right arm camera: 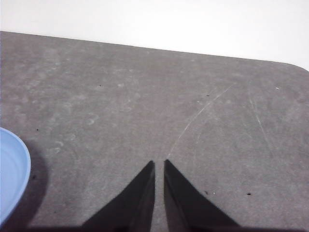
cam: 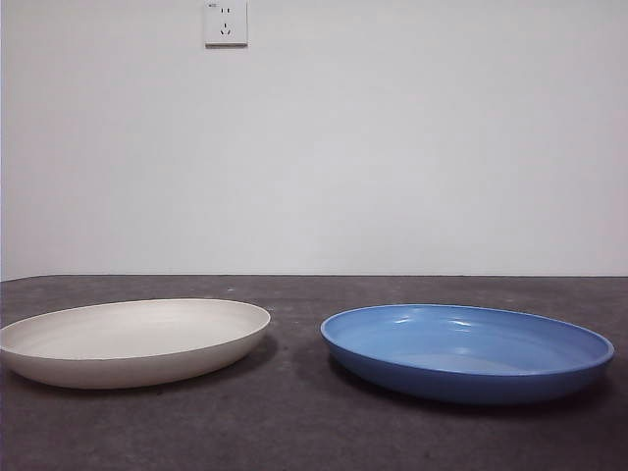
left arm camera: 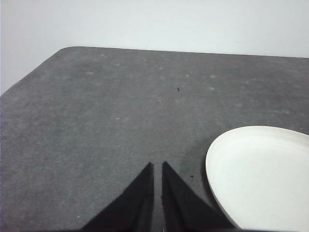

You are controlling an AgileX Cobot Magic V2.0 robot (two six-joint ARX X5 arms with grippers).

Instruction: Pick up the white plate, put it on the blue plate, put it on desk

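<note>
White, matte, shallow round plate (cam: 134, 339) and glossy blue round plate (cam: 467, 350) are seen resting apart, side by side, on the mottled dark grey desk (cam: 294, 422). The left gripper (left arm camera: 157, 166) is held above bare desk just beside the white plate's rim, jaws nearly closed on nothing. The right gripper (right arm camera: 159, 163), likewise almost closed and empty, is held near the blue plate's edge.

Front view: wall socket (cam: 226, 22) clipped at 12 o'clock. Wrist views: white plate (left arm camera: 260, 179) and blue plate (right arm camera: 12, 174) ran off frame
</note>
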